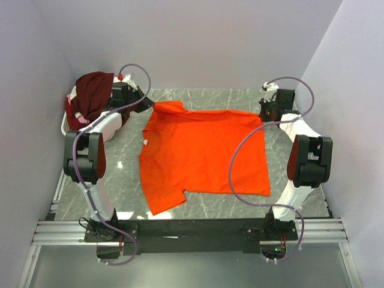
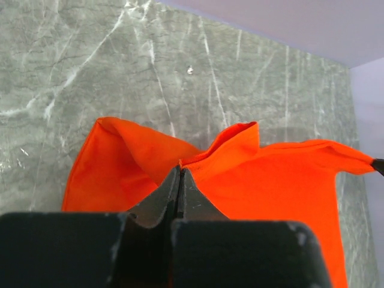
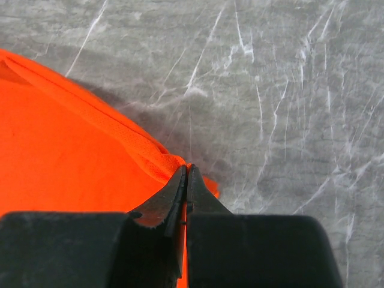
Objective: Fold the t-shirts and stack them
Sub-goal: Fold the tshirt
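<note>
A bright orange t-shirt (image 1: 201, 153) lies spread over the grey marble table, its collar toward the left. My left gripper (image 1: 146, 103) is shut on the shirt's far left corner by the sleeve; in the left wrist view its jaws (image 2: 180, 171) pinch a raised fold of orange cloth (image 2: 282, 180). My right gripper (image 1: 264, 114) is shut on the far right corner, where the hem (image 3: 120, 138) bunches at the closed tips (image 3: 186, 169). The far edge of the shirt runs taut between the two grippers. A dark maroon t-shirt (image 1: 93, 90) lies heaped at the back left, over pink and white cloth (image 1: 75, 114).
A white wire basket (image 1: 64, 123) at the back left holds the heaped shirts. Grey walls close in on the left, back and right. Bare marble table (image 1: 120, 174) shows around the orange shirt. An aluminium rail (image 1: 192, 231) runs along the near edge by the arm bases.
</note>
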Available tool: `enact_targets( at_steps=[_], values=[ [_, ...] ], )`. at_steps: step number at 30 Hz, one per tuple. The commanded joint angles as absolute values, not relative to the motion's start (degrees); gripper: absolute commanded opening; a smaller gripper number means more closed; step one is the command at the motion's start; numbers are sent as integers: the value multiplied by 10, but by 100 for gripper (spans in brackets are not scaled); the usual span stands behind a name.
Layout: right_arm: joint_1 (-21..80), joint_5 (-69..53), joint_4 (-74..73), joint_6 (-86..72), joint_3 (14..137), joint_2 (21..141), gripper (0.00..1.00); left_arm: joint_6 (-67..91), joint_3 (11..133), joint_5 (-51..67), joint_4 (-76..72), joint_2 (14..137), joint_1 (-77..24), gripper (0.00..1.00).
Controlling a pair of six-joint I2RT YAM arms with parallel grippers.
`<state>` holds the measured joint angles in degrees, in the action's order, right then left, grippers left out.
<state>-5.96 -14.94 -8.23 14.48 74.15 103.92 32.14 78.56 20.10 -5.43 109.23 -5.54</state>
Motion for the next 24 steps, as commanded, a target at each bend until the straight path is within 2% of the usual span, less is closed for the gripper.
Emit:
enact_targets(
  at_steps=[1, 24],
  values=[
    [-66, -158, -72, 151, 735, 1008, 0, 308, 766, 216, -90, 1039, -52, 0],
    [-85, -163, -89, 176, 700, 1011, 0, 299, 664, 204, -56, 947, -52, 0]
  ],
)
